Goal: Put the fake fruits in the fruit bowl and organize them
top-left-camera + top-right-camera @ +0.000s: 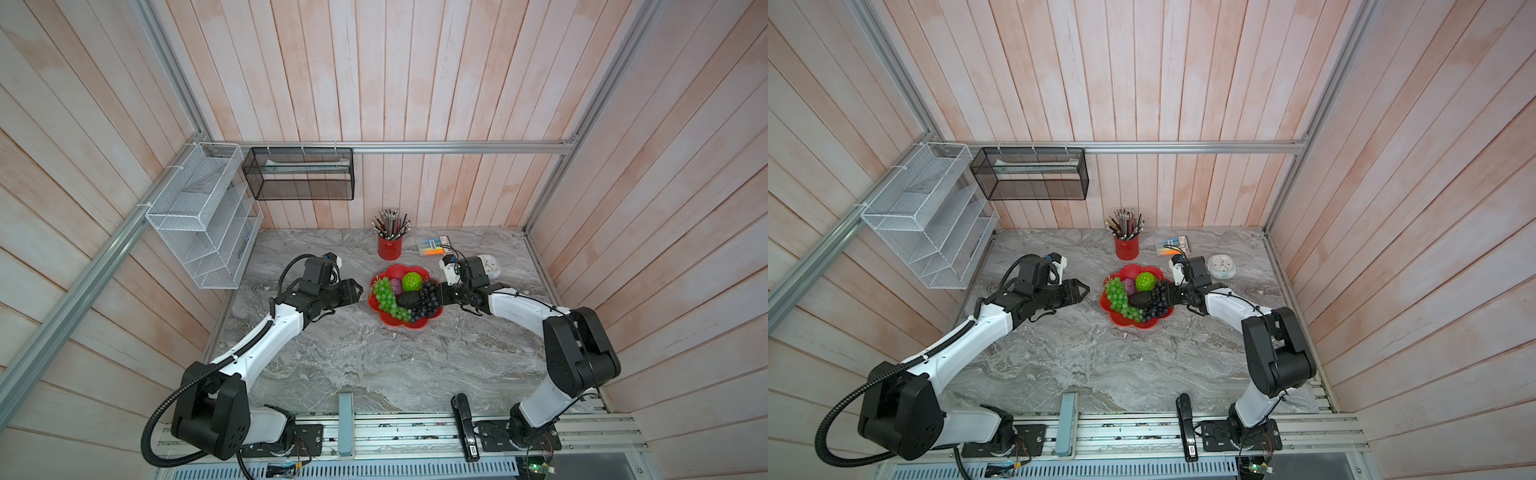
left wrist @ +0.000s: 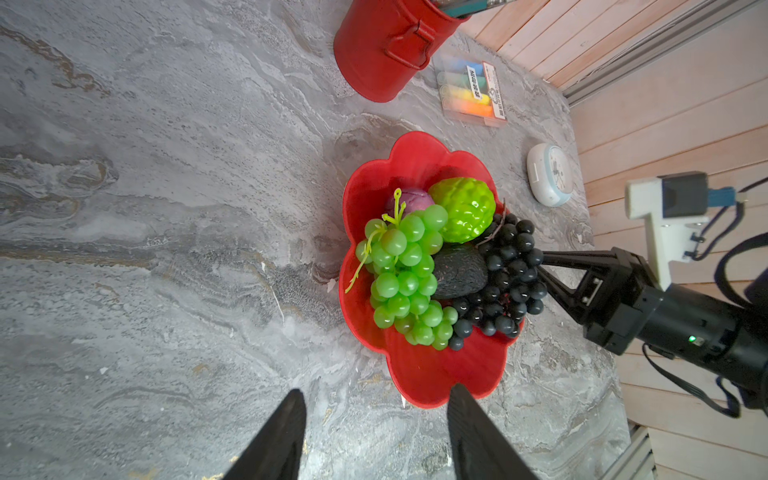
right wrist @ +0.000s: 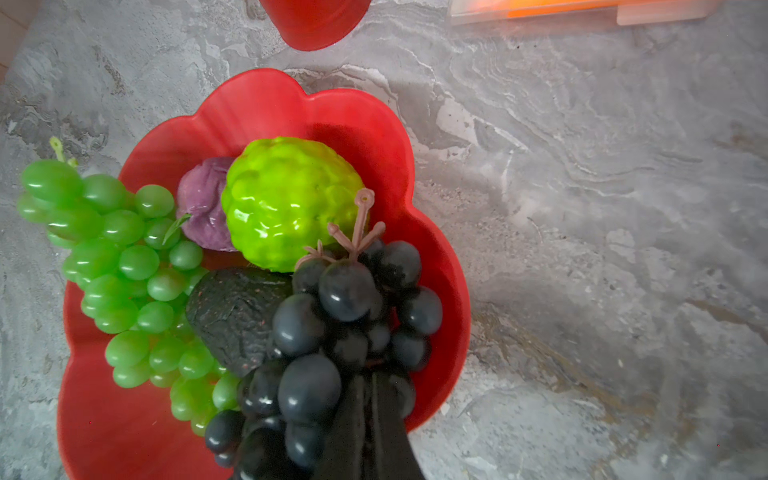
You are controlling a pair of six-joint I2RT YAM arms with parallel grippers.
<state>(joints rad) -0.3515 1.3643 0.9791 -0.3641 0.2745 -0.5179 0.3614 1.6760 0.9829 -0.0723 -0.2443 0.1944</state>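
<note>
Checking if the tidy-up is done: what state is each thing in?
fruit bowl: upright, holds all five fruits
green grape bunch: in bowl, overhanging rim
dark grape bunch: in bowl
lime-green ball: in bowl
purple ball: in bowl
avocado: in bowl
left gripper: open, empty
right gripper: shut among dark grapes

A bowl is set on the table, in front of a pencil cup. A grape bunch is laid along its left side, a second grape bunch along its right. An avocado is lodged between them, and behind it a small ball is placed, with a bigger ball touching on its right.
</note>
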